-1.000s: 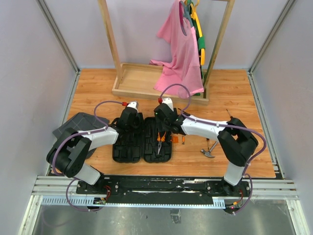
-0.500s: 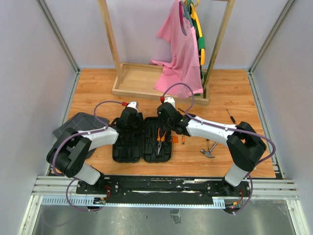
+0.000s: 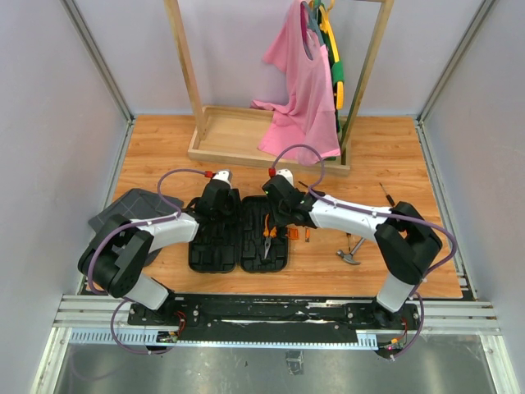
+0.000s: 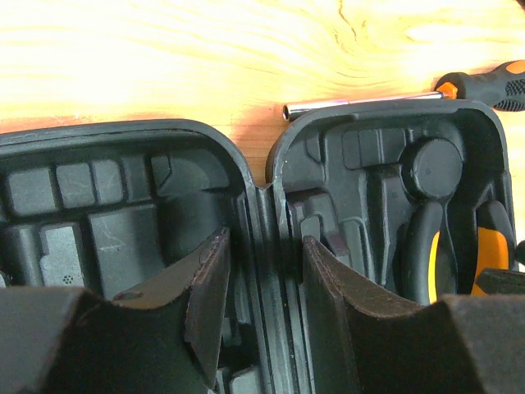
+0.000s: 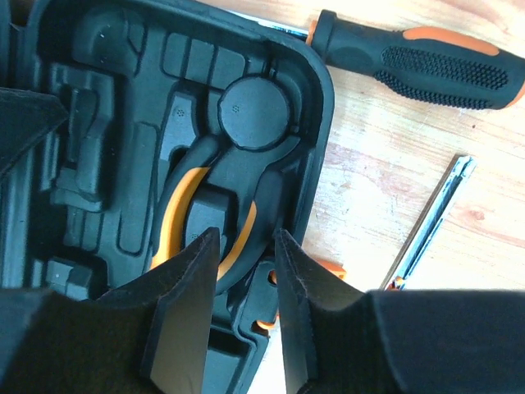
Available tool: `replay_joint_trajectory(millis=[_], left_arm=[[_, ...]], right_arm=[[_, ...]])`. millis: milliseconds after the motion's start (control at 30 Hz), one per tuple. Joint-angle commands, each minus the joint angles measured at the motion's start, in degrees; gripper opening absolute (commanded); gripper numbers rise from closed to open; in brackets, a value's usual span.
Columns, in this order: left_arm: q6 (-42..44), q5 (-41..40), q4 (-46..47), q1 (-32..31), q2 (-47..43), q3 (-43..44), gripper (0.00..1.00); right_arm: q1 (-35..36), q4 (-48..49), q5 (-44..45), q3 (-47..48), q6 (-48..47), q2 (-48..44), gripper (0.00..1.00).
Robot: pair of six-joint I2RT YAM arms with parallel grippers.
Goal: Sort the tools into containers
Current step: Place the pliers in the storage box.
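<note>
The left arm (image 3: pixel 168 228) and right arm (image 3: pixel 344 215) match: white shells on the long links, black housings at the joints. A lilac cable (image 3: pixel 168 175) loops along each, ending at a red plug (image 3: pixel 209 174). The left hand (image 4: pixel 262 304) and right hand (image 5: pixel 246 279) each carry 2 matte black, wedge-shaped fingers (image 4: pixel 205 295), seemingly rubber-faced. Both bases sit on a black rail (image 3: pixel 271 310).
</note>
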Motion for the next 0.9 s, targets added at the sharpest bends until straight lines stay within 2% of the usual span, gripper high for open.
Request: replay_joint_trajectory(millis=[0, 400, 867], left_arm=[[0.7, -2.7, -1.8, 0.4, 1.7, -1.0, 0.42], [0.7, -2.6, -1.8, 0.4, 1.8, -0.9, 0.42], [0.7, -2.6, -1.9, 0.4, 1.6, -0.9, 0.42]], right_arm=[[1.1, -3.1, -0.2, 2.0, -0.4, 2.3, 0.34], [1.1, -2.0, -1.9, 2.0, -6.7, 2.8, 0.2], [1.1, -3.4, -2.4, 0.5, -1.8, 1.4, 0.23]])
